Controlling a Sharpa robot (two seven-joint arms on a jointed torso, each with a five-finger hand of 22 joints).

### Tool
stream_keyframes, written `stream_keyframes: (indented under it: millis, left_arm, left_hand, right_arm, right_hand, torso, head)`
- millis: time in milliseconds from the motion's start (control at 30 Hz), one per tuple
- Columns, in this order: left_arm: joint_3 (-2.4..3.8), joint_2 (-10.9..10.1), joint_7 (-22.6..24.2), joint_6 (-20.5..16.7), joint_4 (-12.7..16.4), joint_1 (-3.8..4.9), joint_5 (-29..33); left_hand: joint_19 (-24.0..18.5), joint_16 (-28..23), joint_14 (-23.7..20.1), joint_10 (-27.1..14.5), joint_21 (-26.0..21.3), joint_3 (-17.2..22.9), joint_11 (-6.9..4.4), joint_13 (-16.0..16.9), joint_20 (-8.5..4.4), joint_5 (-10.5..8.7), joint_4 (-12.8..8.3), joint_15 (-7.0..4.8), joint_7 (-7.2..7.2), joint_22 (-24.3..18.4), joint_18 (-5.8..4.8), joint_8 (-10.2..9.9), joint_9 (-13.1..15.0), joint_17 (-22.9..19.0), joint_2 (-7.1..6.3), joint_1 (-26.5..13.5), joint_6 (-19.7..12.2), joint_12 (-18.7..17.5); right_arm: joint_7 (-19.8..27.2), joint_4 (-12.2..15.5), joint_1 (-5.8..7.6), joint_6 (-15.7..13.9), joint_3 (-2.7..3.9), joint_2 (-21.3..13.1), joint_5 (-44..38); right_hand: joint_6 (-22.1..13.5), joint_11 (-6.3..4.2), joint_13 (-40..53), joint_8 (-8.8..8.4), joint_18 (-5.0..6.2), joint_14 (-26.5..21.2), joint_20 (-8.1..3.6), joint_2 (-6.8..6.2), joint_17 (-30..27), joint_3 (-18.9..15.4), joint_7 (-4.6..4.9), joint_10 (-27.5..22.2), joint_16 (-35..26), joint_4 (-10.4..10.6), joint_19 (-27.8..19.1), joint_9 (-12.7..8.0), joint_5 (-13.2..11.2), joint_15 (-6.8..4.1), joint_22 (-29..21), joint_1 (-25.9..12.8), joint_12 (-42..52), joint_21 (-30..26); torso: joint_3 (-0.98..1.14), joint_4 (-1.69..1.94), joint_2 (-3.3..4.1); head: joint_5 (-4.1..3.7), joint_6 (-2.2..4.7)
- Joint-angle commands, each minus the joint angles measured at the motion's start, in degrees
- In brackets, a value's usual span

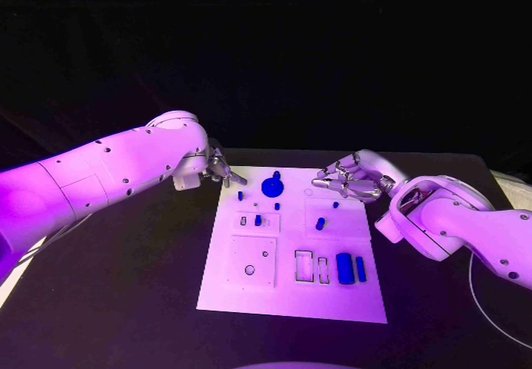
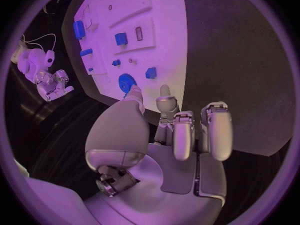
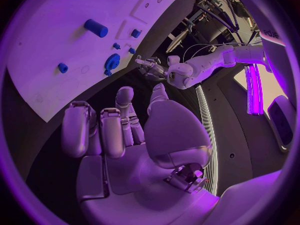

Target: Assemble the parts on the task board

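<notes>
The board (image 1: pixel 291 296) looked like smooth, matt plastic, its blue parts (image 1: pixel 345 268) also plastic with a dull sheen. The worktop (image 1: pixel 122 307) was matt black. Both arms (image 1: pixel 105 173) had glossy hard shells; the left hand (image 1: pixel 207 171) and right hand (image 1: pixel 349 183) showed polished metal.

Open board middle between left hand (image 1: pixel 211 171) and right hand (image 1: pixel 349 183), gear (image 1: pixel 271 185) between them.

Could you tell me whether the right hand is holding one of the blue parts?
No, the right hand hovers at the board's far right corner with nothing in its curled fingers.
</notes>
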Motion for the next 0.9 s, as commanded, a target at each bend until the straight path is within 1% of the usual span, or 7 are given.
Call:
stream_keyframes:
  millis: [33,67,333,433,567,667,900]
  left_arm:
    - [-0.10,0.86,0.57,3.43,-1.27,0.13,-1.28]
    - [-0.19,1.12,0.64,3.64,-1.63,0.14,-1.34]
    - [-0.94,3.10,0.87,4.65,-3.87,0.12,-1.90]
    - [-1.11,3.63,1.02,4.91,-4.41,0.09,-2.01]
    - [-1.21,4.12,1.07,5.21,-4.77,0.07,-1.70]
    - [-1.24,4.39,0.99,5.66,-5.02,0.06,-1.55]
    - [-1.40,4.92,1.05,6.33,-5.59,-0.03,-1.15]
  left_hand:
    - [2.10,0.17,5.94,0.68,0.42,-0.94,0.00,0.51,-0.02,-0.27,0.08,-0.17,-0.04,7.12,0.23,0.47,0.27,15.05,0.13,-0.95,0.64,0.48]
    - [2.18,0.17,5.94,0.83,0.52,-1.34,-0.09,0.71,-0.10,-0.28,0.11,-0.26,-0.14,7.28,0.20,0.62,0.37,15.05,0.12,-1.27,0.79,0.68]
    - [2.37,0.17,5.94,1.29,0.77,-2.69,-0.39,1.32,-0.42,-0.28,0.16,-0.54,-0.46,7.66,0.10,1.13,0.78,15.05,0.38,-2.38,1.13,1.26]
    - [2.45,0.17,5.94,1.48,0.87,-2.99,-0.50,1.58,-0.51,-0.28,0.14,-0.63,-0.59,7.81,0.07,1.42,1.00,15.05,0.67,-2.57,1.34,1.51]
    - [2.59,0.17,5.94,1.68,1.08,-3.29,-0.63,1.85,-0.62,-0.28,0.13,-0.74,-0.73,8.11,-0.01,1.73,1.28,15.05,1.11,-2.76,1.52,1.77]
    - [2.64,0.17,5.94,1.76,1.14,-3.39,-0.69,1.94,-0.68,-0.28,0.08,-0.80,-0.80,8.21,-0.03,1.86,1.43,15.05,1.45,-2.67,1.56,1.85]
    - [2.65,0.17,5.94,1.83,1.15,-3.52,-0.80,1.95,-0.81,-0.27,-0.12,-0.90,-0.90,8.24,-0.04,2.09,1.75,15.05,2.22,-1.71,1.50,1.88]
  right_arm:
    - [-0.02,-0.01,-0.05,0.75,-0.01,0.08,-0.17]
    - [-0.03,-0.02,-0.05,0.76,-0.01,0.09,-0.17]
    - [-0.02,-0.16,-0.05,0.85,-0.02,0.36,-0.17]
    - [-0.03,-0.22,-0.06,0.90,-0.02,0.42,-0.17]
    - [-0.03,-0.35,-0.06,0.95,-0.03,0.55,-0.17]
    - [-0.02,-0.40,-0.07,0.98,-0.04,0.64,-0.17]
    - [0.01,-0.46,-0.09,1.04,-0.04,0.76,-0.17]
  right_hand:
    - [0.34,0.06,0.00,-0.25,0.59,3.12,-0.17,0.48,2.61,-0.39,0.12,-0.52,-0.21,-0.09,-0.32,-0.01,0.42,-0.12,-0.05,-0.05,0.22,-0.37]
    - [0.34,0.06,-0.01,-0.25,0.59,3.12,-0.17,0.50,2.62,-0.40,0.12,-0.52,-0.21,-0.09,-0.30,-0.01,0.46,-0.12,-0.03,-0.03,0.22,-0.36]
    - [0.35,0.05,0.04,-0.25,0.60,3.13,-0.17,0.52,2.65,-0.44,0.12,-0.49,-0.19,-0.09,-0.33,0.00,0.59,-0.12,-0.09,0.01,0.30,-0.39]
    - [0.35,0.05,0.04,-0.25,0.60,3.13,-0.17,0.52,2.65,-0.44,0.12,-0.49,-0.19,-0.09,-0.33,0.00,0.59,-0.12,-0.09,0.01,0.30,-0.39]
    - [0.36,0.05,0.00,-0.25,0.60,3.12,-0.17,0.56,2.59,-0.48,0.12,-0.52,-0.24,-0.09,-0.31,0.00,0.74,-0.12,-0.06,0.06,0.27,-0.38]
    - [0.37,0.05,0.02,-0.24,0.59,3.11,-0.18,0.60,2.58,-0.53,0.11,-0.50,-0.25,-0.10,-0.31,0.00,0.88,-0.12,-0.05,0.11,0.32,-0.38]
    - [0.39,0.04,0.01,-0.23,0.60,3.13,-0.18,0.68,2.61,-0.61,0.10,-0.51,-0.23,-0.12,-0.31,0.00,1.19,-0.13,-0.07,0.26,0.37,-0.40]
  torso:
    - [0.10,-0.09,0.07]
    - [0.10,-0.03,0.01]
    - [0.08,-0.16,0.03]
    - [0.08,-0.11,0.06]
    - [0.05,-0.02,0.05]
    - [0.06,0.04,0.05]
    - [0.03,0.02,0.02]
  head:
    - [0.19,-0.01]
    - [0.16,-0.05]
    - [0.28,-0.14]
    - [0.32,-0.18]
    - [0.18,-0.23]
    - [0.22,-0.33]
    - [0.26,-0.39]
